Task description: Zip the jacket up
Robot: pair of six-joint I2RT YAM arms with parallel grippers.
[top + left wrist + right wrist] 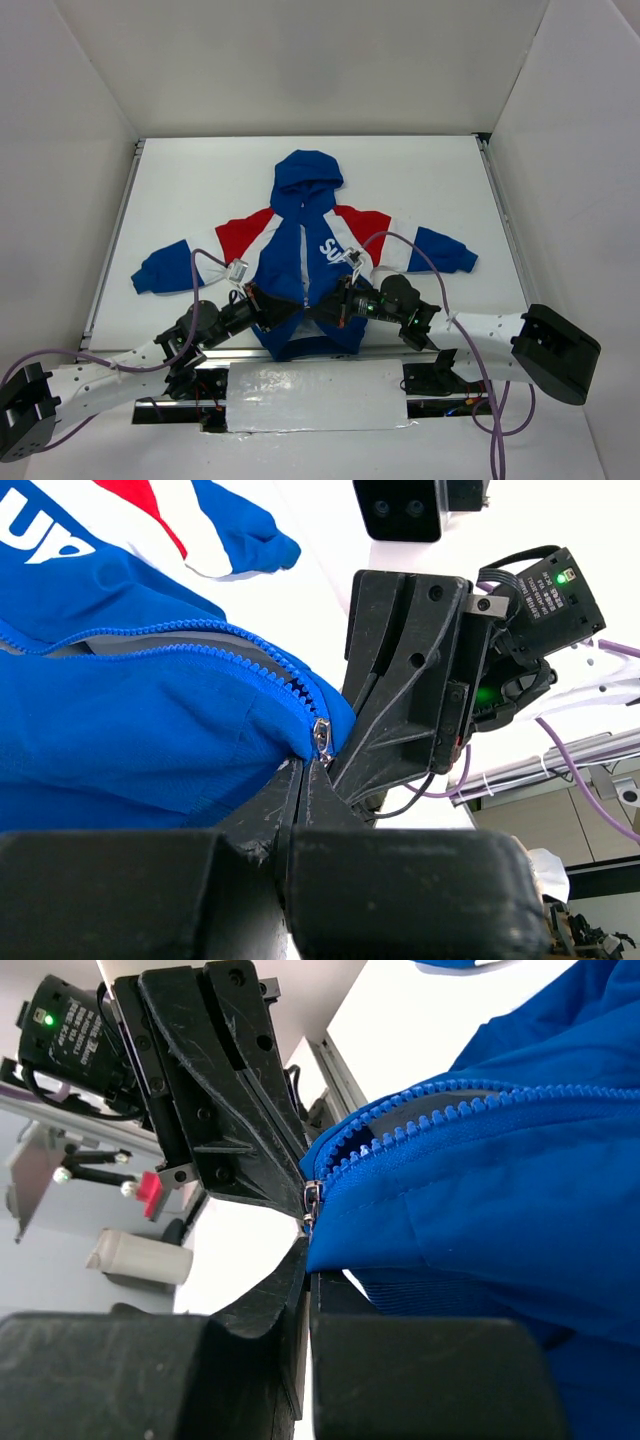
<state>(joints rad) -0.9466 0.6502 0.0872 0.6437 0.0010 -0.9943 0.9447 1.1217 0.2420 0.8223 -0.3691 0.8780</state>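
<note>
**Inspector:** Where is the jacket [300, 235]?

**Assessor:** Flat on the white table [430, 180], centre of the overhead frame. The hood points to the top of the frame, the sleeves spread left and right, and the hem lies toward the bottom edge.

**Inspector:** Left gripper [272, 308]?

**Assessor:** At the hem, lower centre of the overhead frame, just left of the front opening. In its own wrist view the fingers are pressed together with blue hem fabric pinched between the tips, directly below the zipper slider [322, 735].

**Inspector:** Right gripper [336, 305]?

**Assessor:** Facing the left one across the hem, the two nearly touching. Its fingers are also together, nipping the hem edge just under the slider. I cannot tell whether they catch the pull tab or only cloth.

**Inspector:** Zipper condition?

**Assessor:** The slider sits at the very bottom. Above it the zipper teeth [420, 1110] run in two parted rows, with grey lining showing between them.
</note>
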